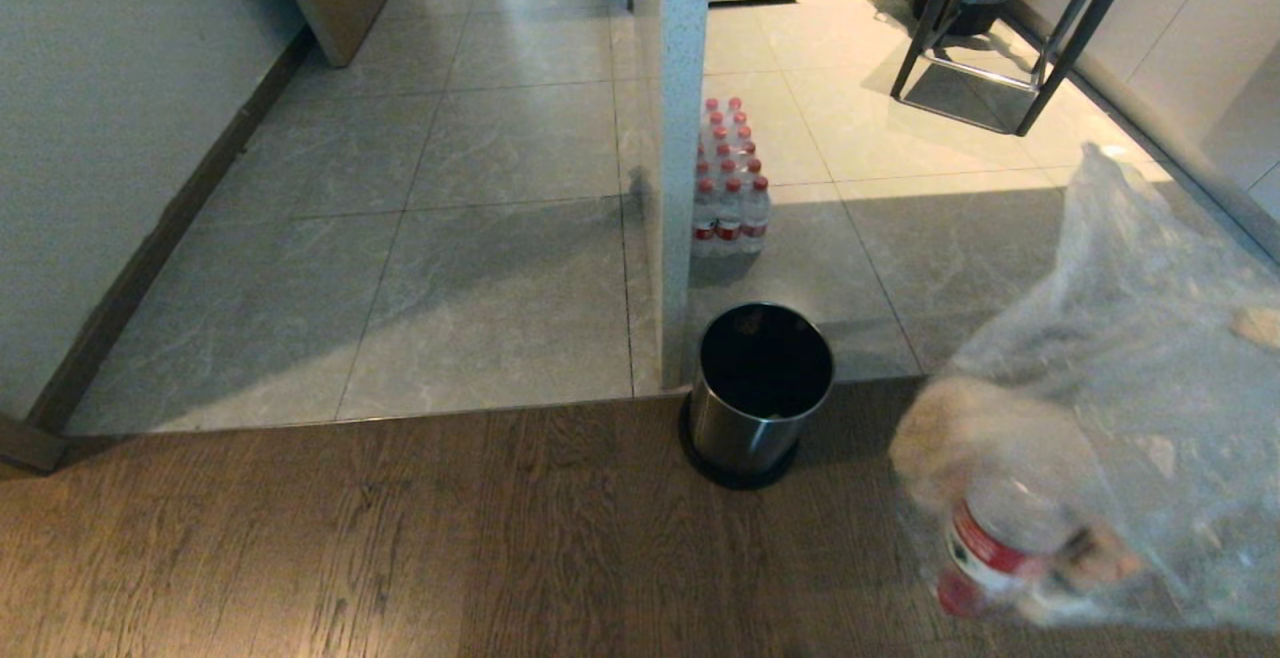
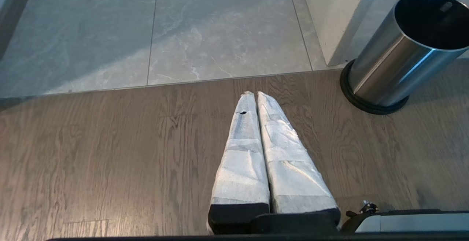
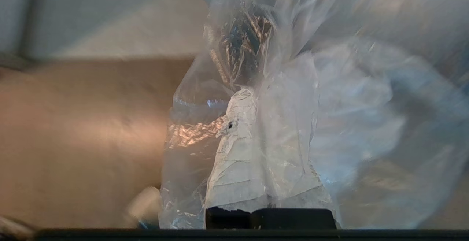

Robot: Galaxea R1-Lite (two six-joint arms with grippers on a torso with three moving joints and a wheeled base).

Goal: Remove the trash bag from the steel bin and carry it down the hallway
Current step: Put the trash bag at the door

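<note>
The trash bag (image 1: 1130,388) is already out of the steel bin (image 1: 760,393) and hangs over the wood floor at its right, so I think the carry should go slowly (the load swings). The right gripper (image 3: 253,94) is closed tight on the gathered plastic, which drapes around its fingers; the left gripper (image 2: 255,93), also closed, holds nothing.

The left gripper (image 2: 255,93) hangs low above the floor, its two white-wrapped fingers (image 2: 242,160) pressed side by side with no gap, holding nothing. The right gripper (image 3: 253,91) has its white-wrapped fingers (image 3: 234,160) closed together on a fold of the thin, crinkly, clear plastic trash bag (image 1: 1120,378), which is draped over them. Neither arm itself shows in the head view.
</note>
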